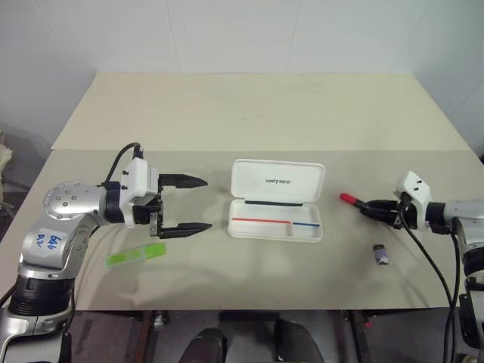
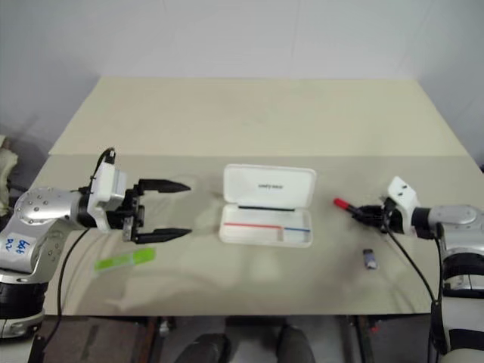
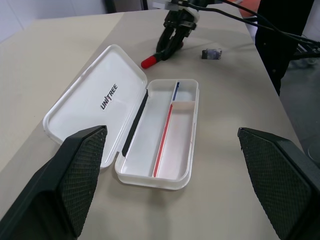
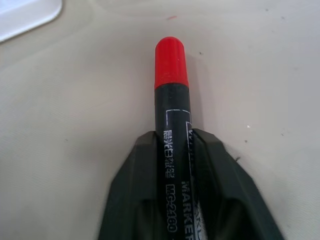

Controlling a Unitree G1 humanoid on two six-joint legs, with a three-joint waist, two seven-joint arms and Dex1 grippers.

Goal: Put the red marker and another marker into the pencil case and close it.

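A broad, matte beige tabletop [image 1: 249, 113] runs back to a plain white wall [image 1: 227, 30]. Mid-table the glossy white pencil case [image 1: 276, 200] lies open and empty, its round-cornered lid flat. The left tool [image 1: 184, 204] gapes beside the flat green highlighter [image 1: 136, 256]; the right tool [image 4: 181, 150] clamps the red marker [image 4: 171, 100], near a small grey stub [image 1: 382, 254].

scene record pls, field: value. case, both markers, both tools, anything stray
pencil case: open, lid laid back, tray holds no marker
red marker: clamped in right tool, red cap toward case
green marker: flat on table, near left tool, not gripped
left tool: open, holds nothing, pointing toward case
small dark stub: on table near right tool
case closed: no
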